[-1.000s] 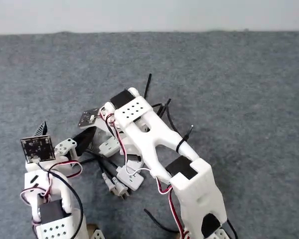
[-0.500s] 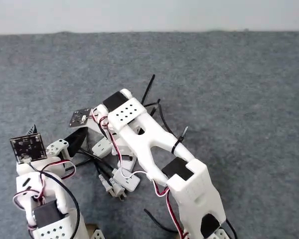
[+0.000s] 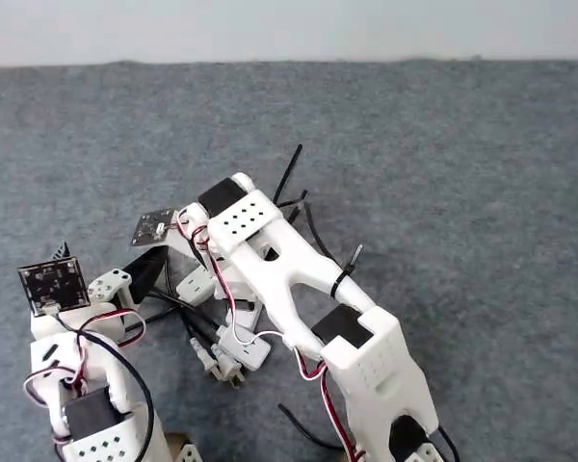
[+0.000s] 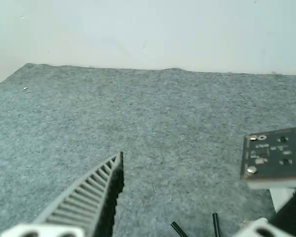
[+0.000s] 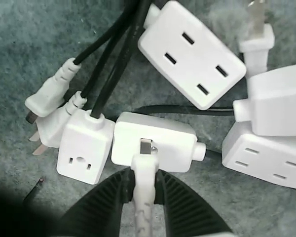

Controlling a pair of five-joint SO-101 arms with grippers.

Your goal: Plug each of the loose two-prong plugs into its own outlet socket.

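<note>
From above, the right arm [image 3: 299, 279] is being stretched over a heap of white sockets [image 3: 200, 284] and black cables [image 3: 188, 322] on the grey bench [image 3: 462, 192]. A loose plug [image 3: 215, 362] is lying at the heap's near edge, just beside a socket block [image 3: 250, 350]. The left gripper [image 3: 114, 260] is being held beside the heap, jaws wide apart, nothing between them.

In the left wrist view, one ribbed finger [image 4: 91, 195] is being held above bare bench. A circuit board [image 4: 276, 155] is showing, its print too small to be read.

In the right wrist view, the right gripper [image 5: 144, 177] is being pressed shut on a white plug [image 5: 144, 195], whose metal tip is lying over a white adapter [image 5: 167, 143]. Just beside the adapter, a small socket [image 5: 84, 148] is lying on a black cable. Two side plugs [image 5: 44, 101] are lying next to it, and a four-slot block [image 5: 187, 61] is lying beyond.
</note>
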